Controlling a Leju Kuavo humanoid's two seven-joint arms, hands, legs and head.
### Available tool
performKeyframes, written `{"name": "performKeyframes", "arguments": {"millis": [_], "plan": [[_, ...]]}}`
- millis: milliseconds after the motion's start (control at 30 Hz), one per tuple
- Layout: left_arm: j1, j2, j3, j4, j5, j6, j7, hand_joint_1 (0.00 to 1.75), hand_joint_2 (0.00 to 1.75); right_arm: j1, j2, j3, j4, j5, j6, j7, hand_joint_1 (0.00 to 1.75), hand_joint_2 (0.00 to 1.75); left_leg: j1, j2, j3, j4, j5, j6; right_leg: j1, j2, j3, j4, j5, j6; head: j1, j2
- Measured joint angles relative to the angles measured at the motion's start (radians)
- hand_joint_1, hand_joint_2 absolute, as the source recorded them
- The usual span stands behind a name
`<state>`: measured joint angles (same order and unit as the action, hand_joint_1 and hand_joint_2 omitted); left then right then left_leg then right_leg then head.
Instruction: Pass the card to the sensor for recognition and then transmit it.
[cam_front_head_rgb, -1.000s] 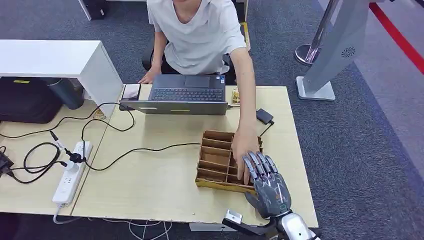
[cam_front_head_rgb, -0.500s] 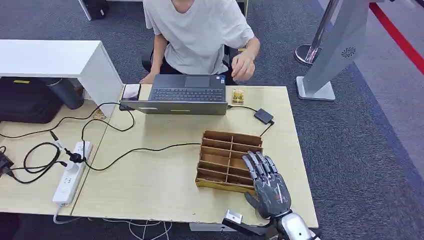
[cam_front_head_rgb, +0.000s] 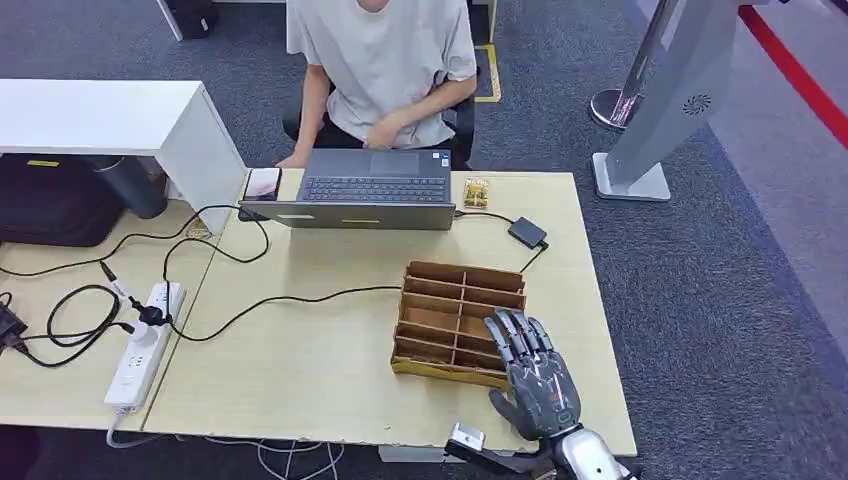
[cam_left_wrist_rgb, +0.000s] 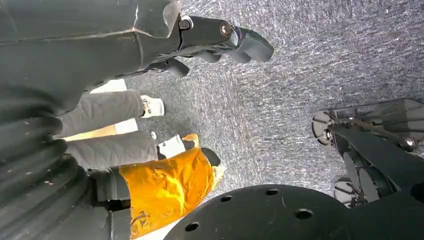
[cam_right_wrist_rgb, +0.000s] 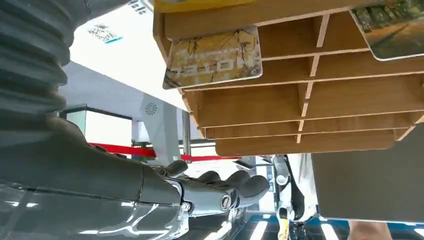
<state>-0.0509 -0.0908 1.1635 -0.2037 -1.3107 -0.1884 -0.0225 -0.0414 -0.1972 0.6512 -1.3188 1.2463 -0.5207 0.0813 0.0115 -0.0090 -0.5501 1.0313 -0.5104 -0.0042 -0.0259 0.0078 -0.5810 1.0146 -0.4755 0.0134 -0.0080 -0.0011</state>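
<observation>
A pale printed plastic card (cam_right_wrist_rgb: 215, 59) stands in one slot of the brown wooden divided tray (cam_front_head_rgb: 440, 315), seen from the right wrist view; a second, darker card (cam_right_wrist_rgb: 392, 27) sits in another slot of the same tray. No hand touches either card. The robot's right hand (cam_front_head_rgb: 535, 372) hovers over the near right corner of the tray, palm down, its dark fingers (cam_front_head_rgb: 512, 330) stretched out and slightly spread above the nearest compartments, holding nothing. The left hand (cam_left_wrist_rgb: 150, 55) hangs down beside the robot above grey carpet; its fingers look loosely curled, but I cannot tell how far they are closed.

The tray rests on a light wooden table (cam_front_head_rgb: 320, 370). At the far edge lies an open grey laptop (cam_front_head_rgb: 365, 190), with a small dark adapter (cam_front_head_rgb: 527, 232) just to its right. A white power strip (cam_front_head_rgb: 140, 345) with black cables lies on the left. A person in a light grey T-shirt (cam_front_head_rgb: 385, 60) sits behind the laptop.
</observation>
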Motion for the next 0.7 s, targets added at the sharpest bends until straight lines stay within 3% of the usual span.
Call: {"name": "performKeyframes", "arguments": {"millis": [700], "plan": [[0.000,0.000,0.000,0.000,0.000,0.000,0.000,0.00,1.75,0.002,0.000,0.000,0.025,-0.007,-0.001,0.000,0.00,1.75,0.000,0.000,0.000,0.000,0.000,0.000,0.000,0.000,0.000,0.000,0.000,0.000,0.000,0.000]]}}
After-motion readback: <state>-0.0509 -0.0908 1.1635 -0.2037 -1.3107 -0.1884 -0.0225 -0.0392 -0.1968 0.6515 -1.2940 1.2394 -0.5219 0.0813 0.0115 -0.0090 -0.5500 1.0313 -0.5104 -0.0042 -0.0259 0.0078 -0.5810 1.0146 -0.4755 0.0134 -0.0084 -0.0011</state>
